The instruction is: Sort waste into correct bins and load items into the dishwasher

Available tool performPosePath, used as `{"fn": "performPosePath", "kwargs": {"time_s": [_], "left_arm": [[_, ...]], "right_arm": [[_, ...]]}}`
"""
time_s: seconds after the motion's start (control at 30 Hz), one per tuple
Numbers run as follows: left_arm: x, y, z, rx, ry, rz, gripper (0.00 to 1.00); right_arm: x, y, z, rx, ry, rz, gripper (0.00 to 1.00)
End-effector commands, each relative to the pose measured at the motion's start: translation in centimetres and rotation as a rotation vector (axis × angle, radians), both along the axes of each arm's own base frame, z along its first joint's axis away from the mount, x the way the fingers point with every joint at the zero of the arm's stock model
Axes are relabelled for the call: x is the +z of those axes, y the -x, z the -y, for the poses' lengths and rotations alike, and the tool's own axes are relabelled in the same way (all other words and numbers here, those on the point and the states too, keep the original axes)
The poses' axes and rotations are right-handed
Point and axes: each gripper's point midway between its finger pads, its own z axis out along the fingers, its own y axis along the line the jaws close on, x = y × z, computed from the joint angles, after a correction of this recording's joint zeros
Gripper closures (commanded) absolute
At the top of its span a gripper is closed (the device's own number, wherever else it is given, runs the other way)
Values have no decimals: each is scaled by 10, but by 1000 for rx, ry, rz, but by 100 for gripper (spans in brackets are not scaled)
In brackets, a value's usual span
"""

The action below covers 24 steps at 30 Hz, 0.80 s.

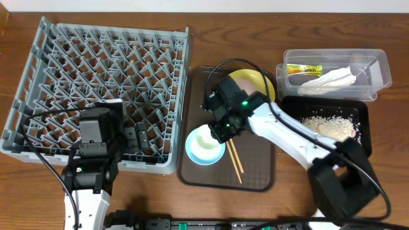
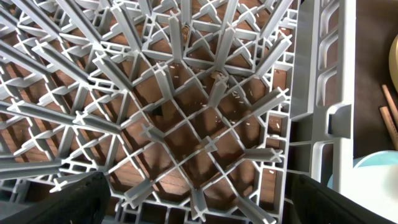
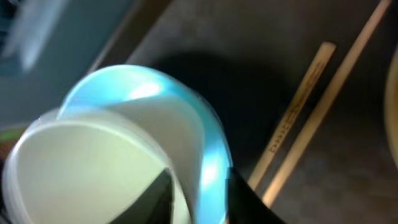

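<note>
We saw the white bowl point(image 3: 81, 162) nested in the light blue bowl point(image 3: 211, 143) on the brown tray point(image 1: 255, 172); we judged them light, stiff and slick, best pinched at the rim. The right gripper point(image 3: 199, 199) straddled that rim, but we could not tell whether it was clamped; the left gripper point(image 2: 199, 202) gaped over the dish rack point(image 1: 102, 57)

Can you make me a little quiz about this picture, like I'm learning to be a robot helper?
1. True or false: the white bowl sits inside the light blue bowl.
2. Which one holds the crumpled napkin? A) clear tub B) black tray C) dish rack
3. Fill in: the two chopsticks lie on a brown ___.
Key: 1 true; 2 A; 3 tray.
</note>
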Motion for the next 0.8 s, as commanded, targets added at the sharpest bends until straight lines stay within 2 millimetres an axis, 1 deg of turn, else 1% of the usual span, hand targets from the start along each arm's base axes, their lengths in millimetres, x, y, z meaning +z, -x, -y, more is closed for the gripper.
{"fn": "performPosePath", "kwargs": {"time_s": [0.0,0.03,0.1,0.17,0.2,0.27,0.3,0.37,0.4,0.43,0.5,0.57,0.67,0.77], "left_arm": [[10,-4,-2,13,4,23,4],[10,-4,-2,12,4,23,4],[10,-4,-2,13,4,24,4],[10,-4,-2,12,4,24,4],[10,-4,-1,12,4,24,4],[10,-4,0,7,10,25,4],[11,-4,4,-7,28,26,4],[13,-5,13,-41,68,36,4],[14,-7,19,-64,94,44,4],[18,-8,27,-98,133,59,4],[27,-11,47,-179,218,96,3],[43,-15,68,-275,307,154,4],[70,-18,94,-420,413,253,4],[101,-16,117,-583,501,365,4]], "right_arm": [[-11,4,0,-27,26,-23,96],[-10,2,0,-29,21,-18,98],[-2,-3,-1,-36,7,0,99],[11,-12,-1,-50,-13,25,99],[31,-23,1,-71,-43,62,99],[52,-34,4,-91,-73,103,99],[70,-43,8,-113,-100,140,99],[92,-55,18,-158,-134,186,99],[105,-64,26,-200,-157,212,99],[114,-70,34,-241,-176,225,99],[127,-82,47,-322,-222,231,99],[138,-88,50,-349,-320,196,99],[161,-84,37,-272,-525,116,99],[187,-69,21,-136,-705,61,99]]}}
